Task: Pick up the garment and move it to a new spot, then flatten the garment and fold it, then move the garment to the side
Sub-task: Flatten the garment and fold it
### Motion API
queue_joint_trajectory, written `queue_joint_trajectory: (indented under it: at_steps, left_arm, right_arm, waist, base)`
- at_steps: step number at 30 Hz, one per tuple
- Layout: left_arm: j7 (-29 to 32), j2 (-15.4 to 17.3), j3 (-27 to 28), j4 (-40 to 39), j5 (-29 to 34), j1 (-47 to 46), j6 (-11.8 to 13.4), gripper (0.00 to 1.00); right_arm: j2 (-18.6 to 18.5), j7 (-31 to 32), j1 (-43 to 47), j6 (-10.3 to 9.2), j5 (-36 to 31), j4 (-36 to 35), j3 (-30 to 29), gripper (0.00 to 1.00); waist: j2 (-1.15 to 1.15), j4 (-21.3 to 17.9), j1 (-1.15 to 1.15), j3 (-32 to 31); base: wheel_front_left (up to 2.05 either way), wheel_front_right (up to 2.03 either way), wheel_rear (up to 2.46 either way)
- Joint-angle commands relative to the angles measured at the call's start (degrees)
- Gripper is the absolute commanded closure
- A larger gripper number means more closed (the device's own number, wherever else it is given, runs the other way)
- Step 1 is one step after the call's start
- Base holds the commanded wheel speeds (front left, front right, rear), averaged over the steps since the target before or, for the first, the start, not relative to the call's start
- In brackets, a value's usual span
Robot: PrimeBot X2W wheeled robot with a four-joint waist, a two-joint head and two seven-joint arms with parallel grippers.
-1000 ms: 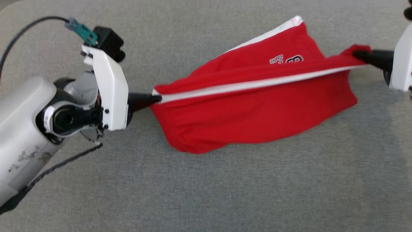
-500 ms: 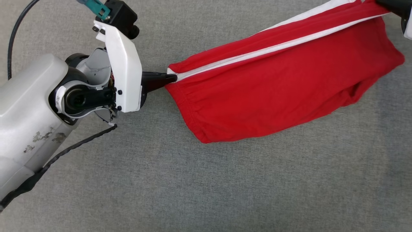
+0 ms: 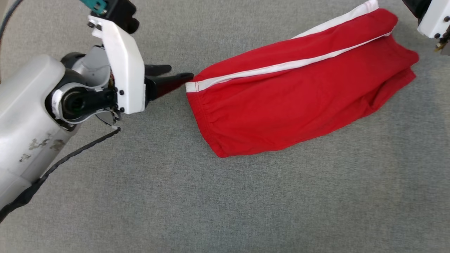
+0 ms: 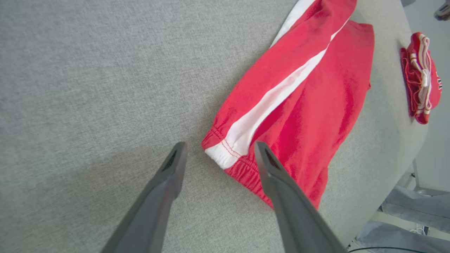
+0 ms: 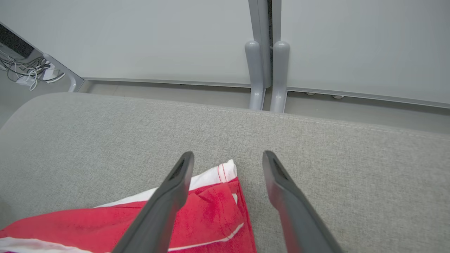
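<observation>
Seeing red garment (image 3: 291,102) with white side stripe lying loose on grey fabric tabletop (image 3: 225,196), right of centre in head view, running diagonally from elastic waistband end at lower left up to the upper right corner. Mostly spread out, doubled over lengthwise, some folds at the far end, white-trimmed edge poking out along the top. For left gripper (image 3: 180,71): low over the tabletop, just beside the waistband's white stripe end, fingers spread wide, gripping nothing. In left wrist view, stripe end in the gap between the two tips, one finger overlapping red fabric in that view, contact not clear. For right gripper (image 5: 228,155): above the garment's opposite end, near the tabletop's far edge, fingers likewise wide apart and empty, white-trimmed fabric corner below and between them. White housing of that arm at head view's top right corner. Also a second red-and-white garment (image 4: 420,77) bunched near the tabletop edge, well apart from the first. White partition panels (image 5: 140,38) beyond the tabletop.
</observation>
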Motion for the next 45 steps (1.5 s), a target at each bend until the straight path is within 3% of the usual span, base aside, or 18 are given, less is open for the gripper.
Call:
queue_joint_trajectory:
  at_steps: [1, 4, 5, 8, 12, 15, 21, 25, 28, 35, 45]
  left_arm:
    - [-1.86, 1.17, 0.68, -0.22, 1.51, 0.67, -0.42, 0.0]
    - [-8.55, 2.49, 2.3, -1.61, 4.87, 1.1, -0.65, 0.0]
    - [-8.55, 2.49, 2.3, -1.61, 4.87, 1.1, -0.65, 0.0]
    - [-17.91, 3.62, 3.04, -2.26, 10.92, 3.02, 0.46, 0.0]
    - [-29.69, 4.35, 4.28, -3.29, 16.56, 7.2, 3.85, 0.0]
    - [-37.97, 4.73, 4.82, -4.43, 20.08, 11.96, 7.75, 0.0]
    - [-52.55, 3.94, 8.12, -10.25, 21.82, 24.37, 15.95, 0.0]
    - [-54.35, 2.11, 11.83, -15.56, 23.46, 32.41, 19.58, 0.0]
    - [-54.43, -1.07, 16.83, -19.48, 27.97, 38.02, 21.18, 0.0]
    - [-54.42, -8.2, 24.17, -22.71, 40.73, 47.76, 18.97, 0.0]
    - [-54.44, -14.99, 29.82, -19.53, 47.64, 53.22, 12.45, 0.0]
  right_arm:
    - [-0.25, -3.92, 1.62, 0.01, 0.96, -0.92, 0.58, 0.0]
    - [-1.36, -11.87, 3.55, 0.01, 1.5, -2.5, 1.79, 0.0]
    - [-1.36, -11.87, 3.55, 0.01, 1.5, -2.5, 1.79, 0.0]
    - [-2.39, -19.76, 6.94, 0.01, 1.51, -3.57, 3.87, 0.0]
    - [-3.15, -28.86, 12.07, 0.02, 2.43, -2.7, 4.91, 0.0]
    - [-3.12, -33.06, 15.59, 0.01, 3.51, -1.32, 6.36, 0.0]
    - [-2.5, -35.99, 19.4, 0.01, 6.4, 5.03, 8.95, 0.0]
    - [-3.04, -34.5, 18.99, 0.01, 9.2, 10.13, 10.19, 0.0]
    - [-4.1, -31.93, 18.56, 0.01, 12.02, 12.85, 11.56, 0.0]
    - [-6.61, -29.04, 17.11, 0.02, 16.99, 20.28, 11.84, 0.0]
    - [-5.56, -19.91, 16.5, 0.02, 24.73, 27.74, 11.05, 0.0]
  waist:
    - [0.0, -1.09, 0.0, -2.15]
    - [0.0, -1.75, 0.0, -4.16]
    - [0.0, -1.75, 0.0, -4.16]
    - [0.0, -2.07, 0.0, -6.1]
    - [0.0, -2.06, 0.0, -8.44]
    - [0.0, -1.85, 0.0, -10.05]
    - [0.0, -0.13, 0.0, -12.06]
    - [0.0, 2.65, 0.0, -11.79]
    - [0.0, 4.98, 0.0, -11.54]
    - [0.0, 10.49, 0.0, -11.87]
    - [0.0, 13.58, 0.0, -11.71]
  base:
    - [0.0, 0.0, 0.0]
    - [0.0, 0.0, 0.0]
    - [0.0, 0.0, 0.0]
    - [0.0, 0.0, 0.0]
    - [0.0, 0.0, 0.0]
    - [0.0, 0.0, 0.0]
    - [0.0, 0.0, 0.0]
    - [0.0, 0.0, 0.0]
    - [0.0, 0.0, 0.0]
    - [0.0, 0.0, 0.0]
    - [0.0, 0.0, 0.0]
